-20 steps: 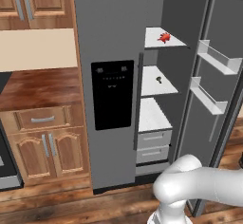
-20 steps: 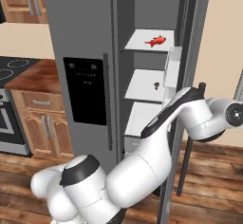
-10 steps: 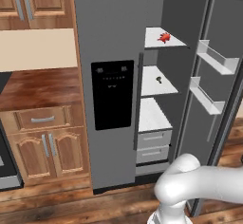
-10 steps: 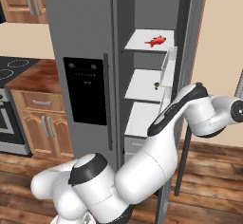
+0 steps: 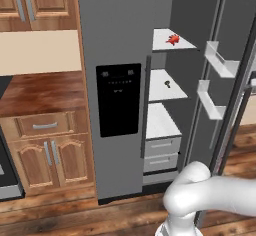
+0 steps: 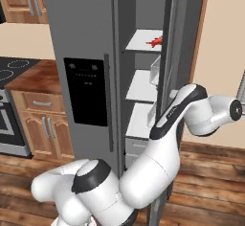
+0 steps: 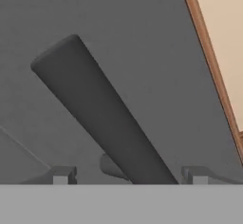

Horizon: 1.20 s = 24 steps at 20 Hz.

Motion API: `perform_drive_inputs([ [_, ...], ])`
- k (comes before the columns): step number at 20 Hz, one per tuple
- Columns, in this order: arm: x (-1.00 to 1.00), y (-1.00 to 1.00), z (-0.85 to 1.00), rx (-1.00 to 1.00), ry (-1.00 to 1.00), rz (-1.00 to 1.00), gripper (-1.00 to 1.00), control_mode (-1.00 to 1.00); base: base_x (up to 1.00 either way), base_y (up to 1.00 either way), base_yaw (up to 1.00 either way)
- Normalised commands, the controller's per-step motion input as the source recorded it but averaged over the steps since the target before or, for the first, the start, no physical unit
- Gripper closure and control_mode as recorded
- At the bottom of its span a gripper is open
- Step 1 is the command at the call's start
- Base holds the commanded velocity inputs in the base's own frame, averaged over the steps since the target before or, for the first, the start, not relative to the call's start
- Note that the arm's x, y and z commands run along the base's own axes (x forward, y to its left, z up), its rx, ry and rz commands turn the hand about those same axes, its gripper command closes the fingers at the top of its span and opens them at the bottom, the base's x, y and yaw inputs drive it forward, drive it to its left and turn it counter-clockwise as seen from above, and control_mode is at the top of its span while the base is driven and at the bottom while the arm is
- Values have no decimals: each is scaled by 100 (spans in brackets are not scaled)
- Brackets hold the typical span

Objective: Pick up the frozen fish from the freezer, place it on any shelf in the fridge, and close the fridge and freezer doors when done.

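Observation:
The frozen fish [image 5: 173, 39] [image 6: 155, 42], small and red-orange, lies on the top white shelf [image 5: 161, 44] of the fridge, whose door [image 5: 235, 55] [image 6: 184, 38] stands open. The freezer door [image 5: 115, 35], which carries the black dispenser panel [image 5: 118, 100], is shut. My arm reaches round the outer side of the open door. In the hand view my gripper [image 7: 129, 175] is open, its fingertips [image 7: 64, 175] on either side of the door's long dark handle [image 7: 95, 104]. The handle runs slantwise between them, close to the right one.
A tiny dark item [image 5: 167, 84] sits on the middle shelf, above white drawers [image 5: 161, 152]. White bins [image 5: 220, 62] line the inside of the open door. Wooden cabinets [image 5: 45, 150] and a counter stand to the left, and a beige wall with wood trim [image 7: 209, 66] is beyond the door.
My forearm has shifted slightly beside the open door. The fridge door has swung a little toward shut. The fish and the freezer door stay as they were.

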Motion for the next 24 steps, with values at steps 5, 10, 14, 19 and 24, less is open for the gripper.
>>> perform_drive_inputs([
  [5, 21, 74, 0, 10, -9, 10, -100, -100, 0, 0, 0],
  [10, 32, 60, 0, 3, -8, 4, -100, -100, 0, 0, 0],
  [14, 43, 64, 0, 0, -7, 0, -100, -100, 0, 0, 0],
  [19, 47, 61, 0, 0, -6, 0, -100, -100, 0, 0, 0],
  [24, 49, 55, 0, 2, -3, 0, -100, -100, 0, 0, 0],
])
